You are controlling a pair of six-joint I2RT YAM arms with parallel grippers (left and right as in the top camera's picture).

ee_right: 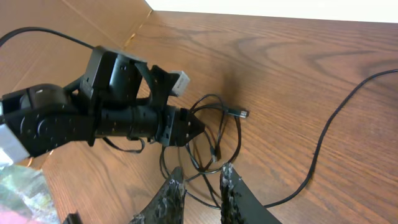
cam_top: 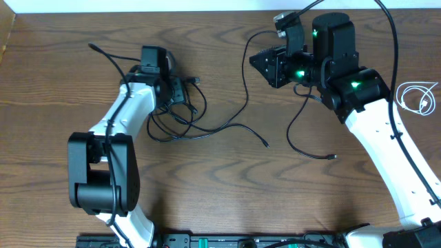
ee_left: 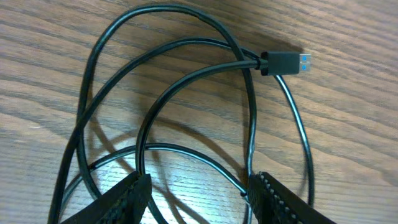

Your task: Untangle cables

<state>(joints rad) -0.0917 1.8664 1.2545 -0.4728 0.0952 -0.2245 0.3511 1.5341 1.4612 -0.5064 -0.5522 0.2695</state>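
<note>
Fingers (ee_left: pixel 124 202) of the left gripper (ee_left: pixel 202 179) stand apart, released, low over the table (ee_left: pixel 348 124). They straddle several strands of a black cable (ee_left: pixel 251 118) that loops over itself. Just past them lies the plug (ee_left: pixel 283 62), flat on the wood, with another strand crossing at it.

Overhead, this knot sits left of centre. One loose end (cam_top: pixel 265 143) trails out toward the middle, and another strand climbs toward the right gripper (cam_top: pixel 253 62). That gripper's fingers are nearly together, and I cannot tell whether they pinch anything. A second black cable (cam_top: pixel 289 136) lies below it, apart from the knot. The white cable (cam_top: pixel 422 102) is coiled at the far right edge, well clear of both.

The main risk is the left gripper closing on two or three strands at once. A pull would then drag the whole knot, or cinch it tighter, instead of freeing a loop. The plug could also snag on the strand at it if drawn through. If the right gripper does hold the long strand, any pull from there would likely haul the knot across the table.
</note>
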